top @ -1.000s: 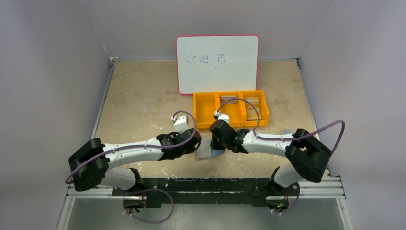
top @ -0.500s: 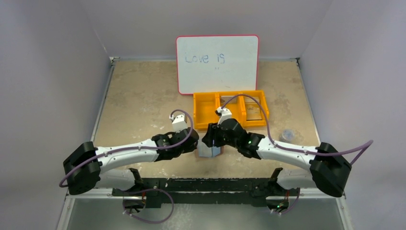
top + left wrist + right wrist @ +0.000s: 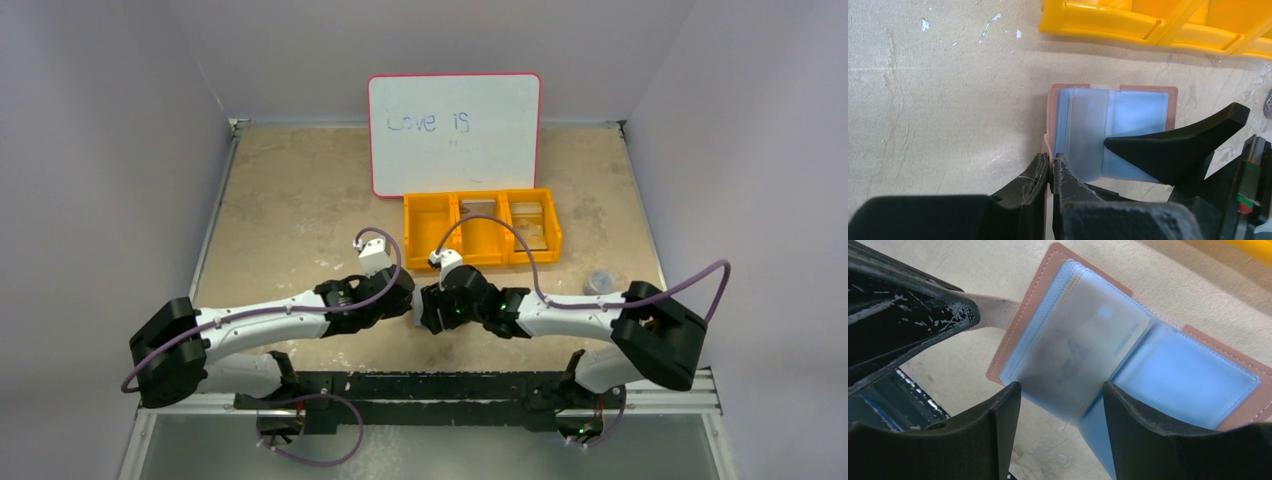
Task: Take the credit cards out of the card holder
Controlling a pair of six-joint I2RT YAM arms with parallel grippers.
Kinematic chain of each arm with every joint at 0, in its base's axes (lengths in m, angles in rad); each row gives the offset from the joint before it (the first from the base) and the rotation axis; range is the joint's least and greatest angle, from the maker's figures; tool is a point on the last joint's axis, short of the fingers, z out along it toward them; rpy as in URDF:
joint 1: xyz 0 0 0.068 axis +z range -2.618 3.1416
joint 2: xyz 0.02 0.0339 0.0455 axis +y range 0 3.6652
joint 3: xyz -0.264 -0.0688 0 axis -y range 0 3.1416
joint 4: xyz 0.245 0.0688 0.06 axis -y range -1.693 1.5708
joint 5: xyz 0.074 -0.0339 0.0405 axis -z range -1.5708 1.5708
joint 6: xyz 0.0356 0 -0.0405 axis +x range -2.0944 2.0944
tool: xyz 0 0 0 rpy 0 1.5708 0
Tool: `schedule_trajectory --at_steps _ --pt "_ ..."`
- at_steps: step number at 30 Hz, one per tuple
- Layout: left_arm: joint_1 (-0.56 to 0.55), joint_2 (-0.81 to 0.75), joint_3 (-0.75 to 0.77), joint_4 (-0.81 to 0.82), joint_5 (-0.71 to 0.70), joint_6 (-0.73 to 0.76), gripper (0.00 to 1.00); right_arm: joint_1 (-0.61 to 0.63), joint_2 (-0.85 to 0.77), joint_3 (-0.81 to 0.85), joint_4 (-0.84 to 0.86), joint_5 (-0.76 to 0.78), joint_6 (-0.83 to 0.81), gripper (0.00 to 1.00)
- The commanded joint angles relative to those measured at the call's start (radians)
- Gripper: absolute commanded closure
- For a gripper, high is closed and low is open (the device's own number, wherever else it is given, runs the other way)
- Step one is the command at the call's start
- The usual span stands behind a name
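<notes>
The card holder (image 3: pixel 1143 107) lies open on the table, brown outside with pale blue clear pockets (image 3: pixel 1188 377) inside. My left gripper (image 3: pixel 1050 167) is shut on the thin brown flap at its near left edge. My right gripper (image 3: pixel 1060 390) is open, and its fingers (image 3: pixel 1128 410) straddle a raised pocket leaf (image 3: pixel 1083 355). A greyish credit card shows dimly through that leaf, and nothing is gripped. From above, both grippers (image 3: pixel 408 303) (image 3: pixel 430 310) meet over the holder (image 3: pixel 416 319) and hide most of it.
An orange three-compartment tray (image 3: pixel 425 232) stands just behind the holder; flat pale pieces lie in its middle and right compartments. A whiteboard (image 3: pixel 453 130) leans at the back. A small grey round thing (image 3: pixel 600 281) lies to the right.
My right gripper has opened and moved left and nearer, down over the holder's raised pocket leaf. The left gripper has kept its hold and place.
</notes>
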Motion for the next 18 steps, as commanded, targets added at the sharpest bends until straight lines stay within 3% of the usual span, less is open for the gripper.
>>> schedule_trajectory --at_steps 1,7,13,18 --pt "0.001 -0.028 0.018 0.023 -0.005 -0.003 1.0 0.02 0.038 0.064 -0.018 0.085 -0.069 0.36" --pt "0.001 -0.029 0.018 0.02 -0.006 -0.005 1.0 0.042 0.115 0.115 -0.086 0.212 -0.052 0.37" --pt "0.001 -0.026 0.016 0.017 -0.009 -0.006 1.0 0.048 0.158 0.121 -0.14 0.304 0.047 0.6" --pt "0.001 -0.031 0.015 0.004 -0.019 -0.01 1.0 0.048 0.128 0.097 -0.112 0.263 0.092 0.71"
